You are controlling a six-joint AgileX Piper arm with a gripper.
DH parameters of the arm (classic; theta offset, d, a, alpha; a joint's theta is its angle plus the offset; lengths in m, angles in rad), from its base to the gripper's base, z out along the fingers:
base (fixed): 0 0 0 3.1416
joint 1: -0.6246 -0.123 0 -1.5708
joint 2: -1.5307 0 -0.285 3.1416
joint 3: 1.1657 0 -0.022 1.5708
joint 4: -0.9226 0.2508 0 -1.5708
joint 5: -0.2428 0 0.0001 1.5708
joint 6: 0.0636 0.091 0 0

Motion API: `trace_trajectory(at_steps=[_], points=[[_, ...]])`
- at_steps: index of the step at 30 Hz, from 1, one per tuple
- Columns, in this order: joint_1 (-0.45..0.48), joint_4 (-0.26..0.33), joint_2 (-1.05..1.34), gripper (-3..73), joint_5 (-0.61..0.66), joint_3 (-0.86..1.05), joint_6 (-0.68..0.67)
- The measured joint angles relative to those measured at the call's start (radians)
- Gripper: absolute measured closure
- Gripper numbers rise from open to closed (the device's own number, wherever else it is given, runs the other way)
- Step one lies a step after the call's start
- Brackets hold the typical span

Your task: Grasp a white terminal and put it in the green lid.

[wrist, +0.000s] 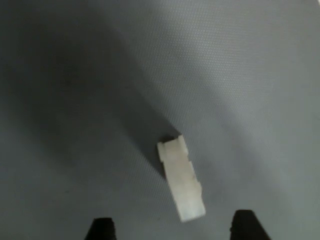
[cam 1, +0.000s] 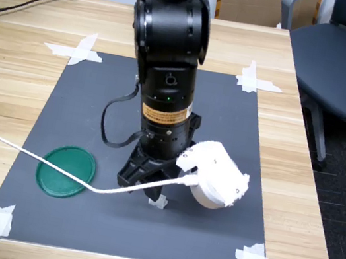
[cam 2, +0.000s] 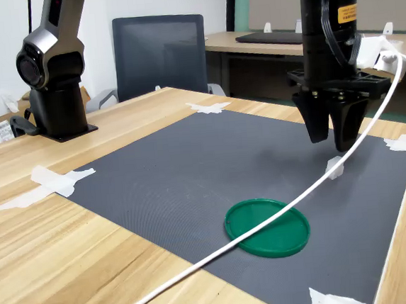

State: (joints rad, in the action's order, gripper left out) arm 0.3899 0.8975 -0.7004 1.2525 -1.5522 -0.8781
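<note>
- The gripper (cam 2: 334,144) hangs nose-down over the dark mat (cam 2: 190,167), fingers spread and holding nothing, so the grasp is not made.
- In the wrist view the two dark fingertips (wrist: 102,227) sit wide apart at the picture's edge, and the white terminal (wrist: 181,181) lies on the mat in the gap between them, closer to one tip than the other.
- The terminal lies slanted across the line between the tips, not square to them; I judge a small turn or shift could be needed before the close.
- In the second exterior view the terminal (cam 2: 334,167) shows just under the fingertips, resting on the mat, with clear air between it and the tips.
- In the first exterior view the terminal (cam 1: 158,201) peeks out directly below the fingers, partly hidden by a gripper finger.
- The green lid (cam 1: 66,171) lies flat on the mat, well apart from the fingers, off to the first exterior view's left; nothing is in it.
- The cable sweeps over the lid in both exterior views; whether it touches I cannot tell.
- Progress, as I read it: approach and line-up done; still to come are the last descent, the close, the lift, the carry to the lid and the release.
</note>
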Motion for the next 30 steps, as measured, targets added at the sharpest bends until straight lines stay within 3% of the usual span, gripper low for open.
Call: trace_trajectory(at_steps=[17,22,30], points=[[0.0,-0.002,-0.07,26.6,-0.037,-0.001,-0.01],[0.0,0.001,-0.075,36.8,-0.034,-0.003,-0.01],[0.0,0.001,-0.076,61.7,-0.043,-0.003,-0.007]])
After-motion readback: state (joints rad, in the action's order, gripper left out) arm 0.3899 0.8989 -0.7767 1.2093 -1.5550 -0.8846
